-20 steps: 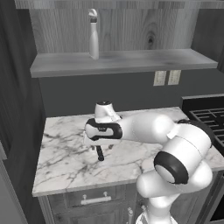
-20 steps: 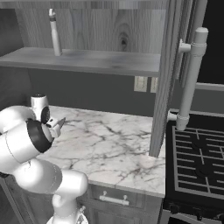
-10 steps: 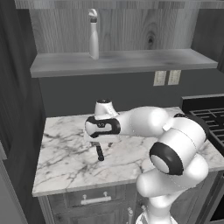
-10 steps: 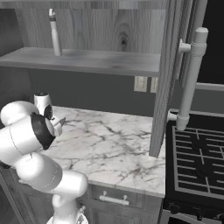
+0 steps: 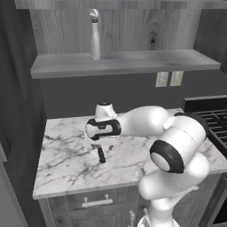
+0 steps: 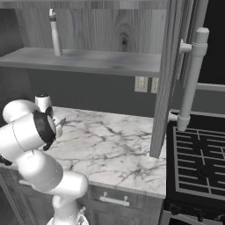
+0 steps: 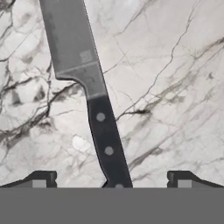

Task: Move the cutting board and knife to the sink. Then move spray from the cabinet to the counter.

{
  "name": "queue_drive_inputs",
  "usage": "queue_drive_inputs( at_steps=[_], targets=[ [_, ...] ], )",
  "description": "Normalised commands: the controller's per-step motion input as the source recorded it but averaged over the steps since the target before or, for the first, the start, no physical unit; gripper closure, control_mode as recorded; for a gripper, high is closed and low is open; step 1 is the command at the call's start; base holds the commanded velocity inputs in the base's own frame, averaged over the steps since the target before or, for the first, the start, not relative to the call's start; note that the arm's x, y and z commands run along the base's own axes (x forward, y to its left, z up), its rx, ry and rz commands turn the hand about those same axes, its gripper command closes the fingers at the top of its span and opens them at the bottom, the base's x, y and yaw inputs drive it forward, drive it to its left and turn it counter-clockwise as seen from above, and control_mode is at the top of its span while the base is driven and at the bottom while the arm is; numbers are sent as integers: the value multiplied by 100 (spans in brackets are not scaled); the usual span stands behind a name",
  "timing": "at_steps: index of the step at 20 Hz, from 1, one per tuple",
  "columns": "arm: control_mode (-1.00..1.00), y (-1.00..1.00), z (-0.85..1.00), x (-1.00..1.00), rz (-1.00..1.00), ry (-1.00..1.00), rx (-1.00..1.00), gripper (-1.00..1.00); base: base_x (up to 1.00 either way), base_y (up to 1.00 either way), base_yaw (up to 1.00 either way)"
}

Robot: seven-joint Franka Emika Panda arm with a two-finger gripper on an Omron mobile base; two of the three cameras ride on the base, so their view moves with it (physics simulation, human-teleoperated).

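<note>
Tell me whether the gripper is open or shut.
Open: the gripper fingertips stand wide apart either side of the knife handle, not touching it.

The knife [image 7: 89,87] lies on the counter [image 5: 66,164], spray [image 5: 95,35] on the cabinet [image 5: 133,62] shelf above.

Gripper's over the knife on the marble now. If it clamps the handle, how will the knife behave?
Knife looks rigid; it shouldn't flex. The broad steel blade may droop from a handle-end grip. Lying flat on the smooth counter, it could skid or pivot if nudged.
</note>
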Motion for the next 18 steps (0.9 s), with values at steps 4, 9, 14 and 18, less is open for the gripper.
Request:
queue_drive_inputs(
  at_steps=[4,9,14,18],
  targets=[
    [-100,0,-43,0,-1,0,0,-100,0,0,0],
    [-100,0,-42,0,-1,0,0,-100,0,0,0],
    [-100,0,-25,0,0,0,0,-100,0,0,0],
    [-100,4,-23,0,0,0,0,-100,0,0,0]
  ],
)
